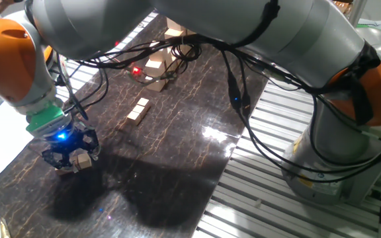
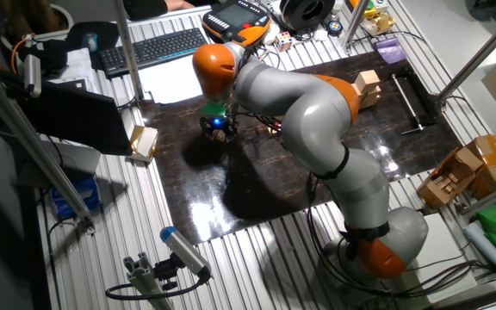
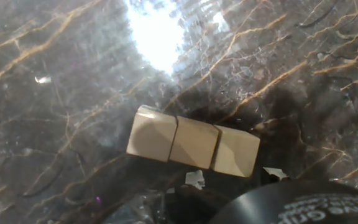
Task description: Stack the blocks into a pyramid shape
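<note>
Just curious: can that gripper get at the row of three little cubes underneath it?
Probably yes. The gripper hangs low right over the three cubes, and the dark tabletop around them shows nothing blocking.

End effector point(image 1: 71, 153) fingers part open; far blocks point(image 1: 166, 34) blurred.

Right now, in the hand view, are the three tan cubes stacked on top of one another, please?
No, the three tan cubes lie side by side in one touching row.

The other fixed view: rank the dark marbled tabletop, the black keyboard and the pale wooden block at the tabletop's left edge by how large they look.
1. Dark marbled tabletop, largest by far.
2. Black keyboard.
3. Pale wooden block, smallest.
The gaps are wide enough that nearness to the camera does not put the order in doubt.
</note>
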Action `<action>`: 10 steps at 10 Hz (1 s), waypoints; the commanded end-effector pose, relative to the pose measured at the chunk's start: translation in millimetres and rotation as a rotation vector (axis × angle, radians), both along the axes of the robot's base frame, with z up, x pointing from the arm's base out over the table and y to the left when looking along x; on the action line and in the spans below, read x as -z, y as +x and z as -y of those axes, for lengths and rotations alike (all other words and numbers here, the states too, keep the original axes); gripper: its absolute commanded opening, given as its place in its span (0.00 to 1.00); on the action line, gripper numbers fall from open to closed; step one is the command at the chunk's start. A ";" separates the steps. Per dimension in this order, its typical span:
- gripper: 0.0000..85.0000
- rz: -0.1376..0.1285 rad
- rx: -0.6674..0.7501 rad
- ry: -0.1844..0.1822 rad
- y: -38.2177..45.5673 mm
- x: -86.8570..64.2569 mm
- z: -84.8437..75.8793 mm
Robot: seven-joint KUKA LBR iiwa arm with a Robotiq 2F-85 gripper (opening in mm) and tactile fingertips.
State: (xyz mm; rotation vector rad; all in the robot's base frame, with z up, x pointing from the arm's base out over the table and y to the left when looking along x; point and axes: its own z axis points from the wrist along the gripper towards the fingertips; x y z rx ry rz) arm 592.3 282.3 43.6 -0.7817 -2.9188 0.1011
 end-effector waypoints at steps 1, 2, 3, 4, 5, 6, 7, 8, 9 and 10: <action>0.61 0.003 0.000 0.000 1.6 1.8 1.4; 0.61 0.006 -0.003 0.000 3.1 3.3 3.0; 0.61 0.006 -0.005 0.002 4.8 3.8 4.5; 0.62 0.004 -0.008 0.003 7.0 3.5 6.6; 0.62 0.001 -0.011 0.011 9.0 2.7 9.5; 0.61 0.006 -0.015 0.010 9.2 3.6 10.9; 0.60 0.010 -0.019 0.009 9.2 4.2 12.5; 0.56 0.012 -0.025 0.015 8.9 5.5 14.6; 0.52 0.010 -0.029 0.022 8.8 5.9 15.2; 0.44 0.008 -0.034 0.030 8.7 5.6 15.1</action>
